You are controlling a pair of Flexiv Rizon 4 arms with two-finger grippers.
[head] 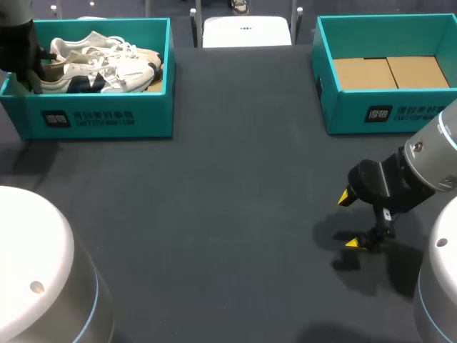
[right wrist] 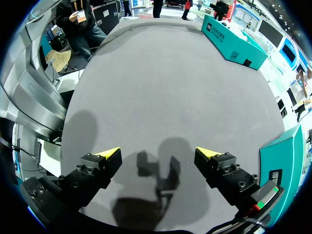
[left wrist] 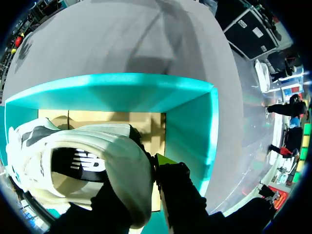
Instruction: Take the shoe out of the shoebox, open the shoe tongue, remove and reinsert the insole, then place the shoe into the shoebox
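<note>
Teal cardboard walls hem in the shoe [head: 100, 75], which stands upright on its sole in the shoebox [head: 100, 118] at the far left corner of the dark grey table [head: 214, 214], toe toward the table's middle. A second white shoe [head: 93, 44] lies just behind it against the box's back wall, so the two crowd each other in the box. The left gripper [head: 32, 75] reaches down into the box's outer end, at the heels. In the left wrist view, the left gripper [left wrist: 139, 185] has the shoe [left wrist: 97, 146] by the heel. The padded heel rim sits pinched between the fingers, one yellow tip [left wrist: 163, 158] pressing on its outside, while the other finger is mostly hidden by the shoe. The shoe's mouth faces the camera, with the insole showing inside. Ahead of it lie the brown floor of the shoebox [left wrist: 122, 92] and its far wall. A second teal box [head: 385, 114] stands at the far right corner, well apart from the first, with bare cardboard panels [head: 389, 71] on its floor. The right gripper [head: 350, 221] hangs low over the open table in front of that box, its fingers spread wide around nothing. In the right wrist view, the right gripper [right wrist: 157, 155] has only grey table and its own shadow between the tips. A corner of the second box [right wrist: 278, 165] lies just beside it, and the shoebox [right wrist: 229, 41] sits far off across the table.
</note>
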